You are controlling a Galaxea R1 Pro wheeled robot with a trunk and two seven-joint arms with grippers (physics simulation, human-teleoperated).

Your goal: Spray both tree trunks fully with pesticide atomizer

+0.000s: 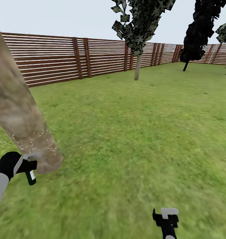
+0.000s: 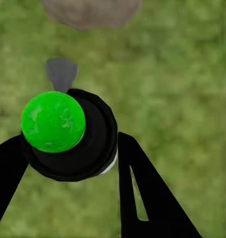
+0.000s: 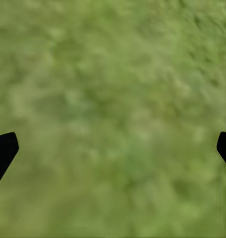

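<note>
Setting: green lawn [image 1: 133,139] bounded by a brown slatted fence [image 1: 53,58]; a second tree [image 1: 138,36] stands near the fence.
Left hand [image 1: 27,167]: closed on the pesticide atomizer [image 1: 30,176], low at the view's left.
Atomizer: dark bottle [image 2: 73,136], just beside the near tree trunk [image 1: 20,113].
Trunk: pale specks near its base.
Right hand [image 1: 166,217]: fingers [image 3: 3,151] spread wide apart over grass, holding nothing.

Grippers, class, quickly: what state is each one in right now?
Left gripper: shut on the pesticide atomizer, beside the tree trunk.
Right gripper: open, holding nothing, over grass.
</note>
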